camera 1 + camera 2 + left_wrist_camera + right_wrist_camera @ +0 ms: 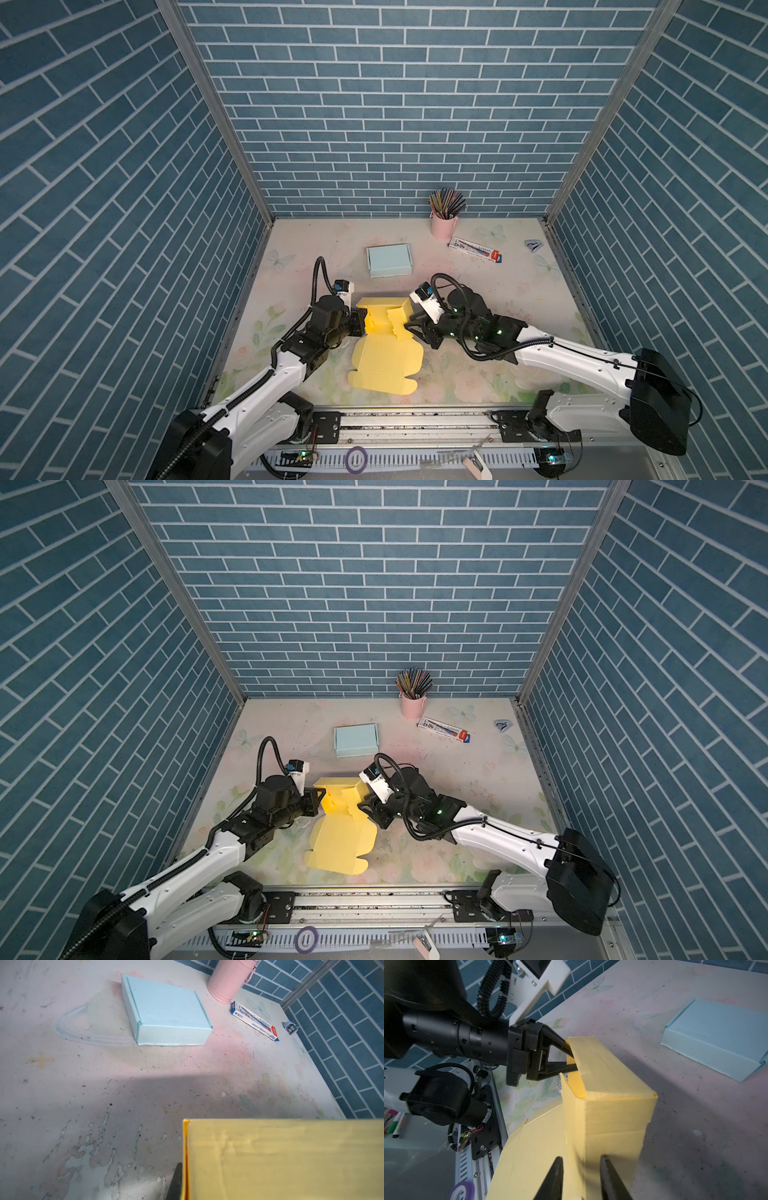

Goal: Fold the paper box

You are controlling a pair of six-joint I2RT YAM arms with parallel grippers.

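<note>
While pinched between left fingers (pixel 562 1068), paper box (pixel 608 1113)

Could only make out one bit of lettering: looked like "M&G" in blue on the white end of the long pen box (pixel 254 1020), lying on the surface (pixel 145 1084) just beside the pink cup (pixel 226 980). Couldn't read the rest of the print along that box, too small and blurred. Spotted the same box in both top views (pixel 477 249) (pixel 444 730), but only got smudges there.
</note>
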